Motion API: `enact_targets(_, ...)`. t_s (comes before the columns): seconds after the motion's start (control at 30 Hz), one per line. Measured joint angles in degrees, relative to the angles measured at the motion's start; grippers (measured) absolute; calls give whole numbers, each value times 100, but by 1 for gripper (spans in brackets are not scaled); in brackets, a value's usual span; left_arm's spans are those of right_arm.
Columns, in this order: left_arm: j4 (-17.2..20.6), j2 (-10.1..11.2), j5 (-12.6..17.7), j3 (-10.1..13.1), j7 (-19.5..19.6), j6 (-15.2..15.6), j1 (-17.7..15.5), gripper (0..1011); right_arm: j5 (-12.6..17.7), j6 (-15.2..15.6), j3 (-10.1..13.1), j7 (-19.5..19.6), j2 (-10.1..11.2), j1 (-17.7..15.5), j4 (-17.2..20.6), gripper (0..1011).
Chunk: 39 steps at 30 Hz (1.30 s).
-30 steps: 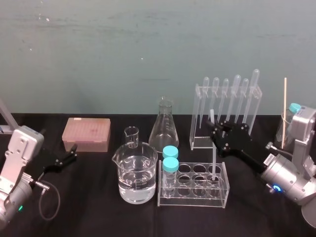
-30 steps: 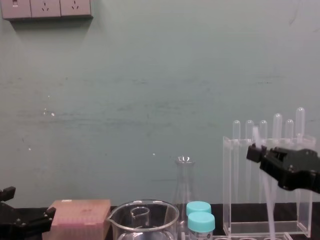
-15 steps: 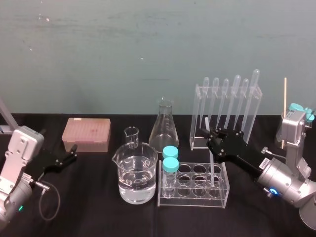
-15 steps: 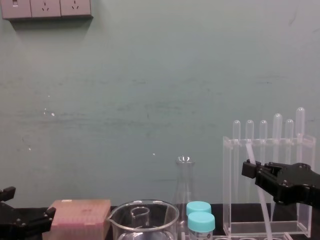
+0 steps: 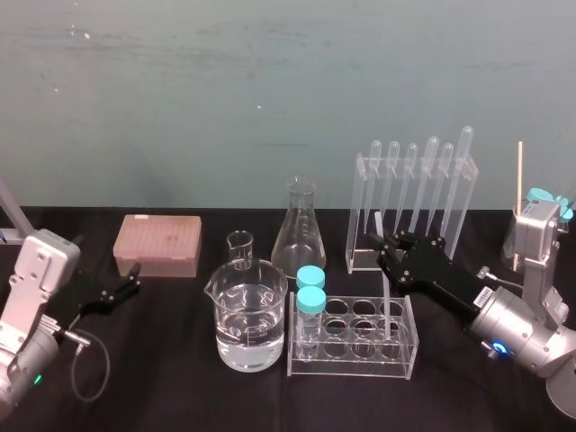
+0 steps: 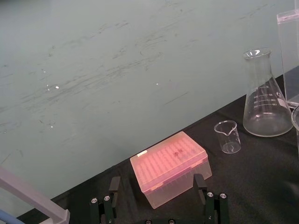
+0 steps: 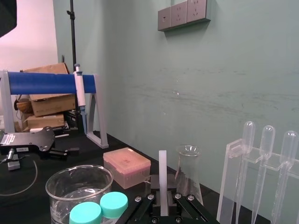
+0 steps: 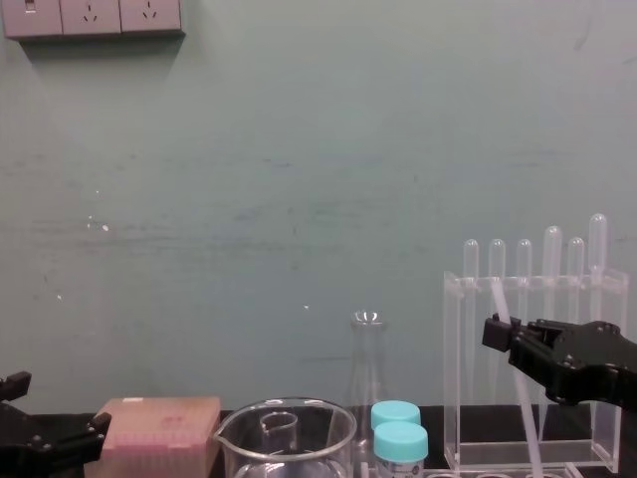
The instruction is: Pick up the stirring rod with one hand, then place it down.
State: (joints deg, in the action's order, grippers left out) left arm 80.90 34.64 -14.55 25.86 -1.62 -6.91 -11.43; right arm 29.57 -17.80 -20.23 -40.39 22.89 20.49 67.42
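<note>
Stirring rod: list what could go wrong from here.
The right tool grips the stirring rod tilted, its lower end seemingly inside a well of the tube rack; a sideways move might tip the rack.
The pipette stand stands close behind the tool, which could knock it on lifting.
The left tool lies parked at the far left.

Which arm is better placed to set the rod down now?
Right. The right gripper is shut on the stirring rod, its lower end in the tube rack. The left gripper sits far off by the pink box.
</note>
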Motion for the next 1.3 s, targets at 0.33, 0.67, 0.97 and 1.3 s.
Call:
enact_targets(0.33,0,0,0,0,0,0,0,1000,5,-8,5,0,0,-4,6,383)
enact_targets(0.67,0,0,0,0,0,0,0,1000,9,-14,6,-1,0,-4,8,713)
enact_targets(0.97,0,0,0,0,0,0,0,1000,11,-16,6,-1,0,-4,8,946)
enact_targets(1.3,0,0,0,0,0,0,0,1000,159,-246,380,362,-90,-72,380,1003)
